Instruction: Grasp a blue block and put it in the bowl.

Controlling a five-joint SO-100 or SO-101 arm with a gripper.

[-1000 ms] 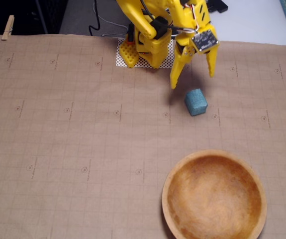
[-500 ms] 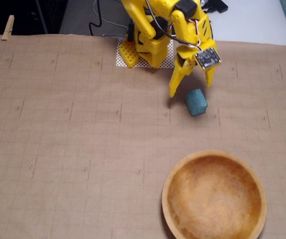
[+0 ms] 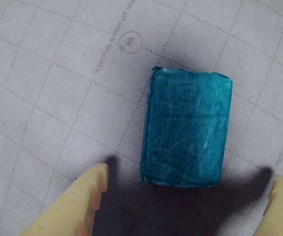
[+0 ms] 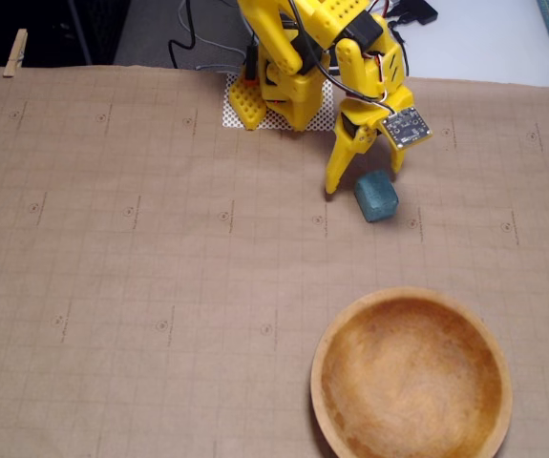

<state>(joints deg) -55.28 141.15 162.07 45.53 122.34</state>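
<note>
The blue block [image 4: 376,196] lies on the brown gridded paper, just below my yellow gripper [image 4: 363,177] in the fixed view. In the wrist view the blue block [image 3: 186,133] fills the centre, with the gripper [image 3: 188,189] open and its two pale yellow fingertips [image 3: 89,196] straddling the block's near end without touching it. The bowl [image 4: 411,375], round, wooden and orange-brown, sits empty at the bottom right of the fixed view, well below the block.
The arm's yellow base [image 4: 284,91] stands on a perforated white plate at the top centre. Wooden clothespins [image 4: 14,52] pin the paper at the top corners. A cable runs behind the base.
The gripper has lowered toward the paper and moved closer to the block, its fingers now on either side of the block's upper end. Block and bowl have not moved.
</note>
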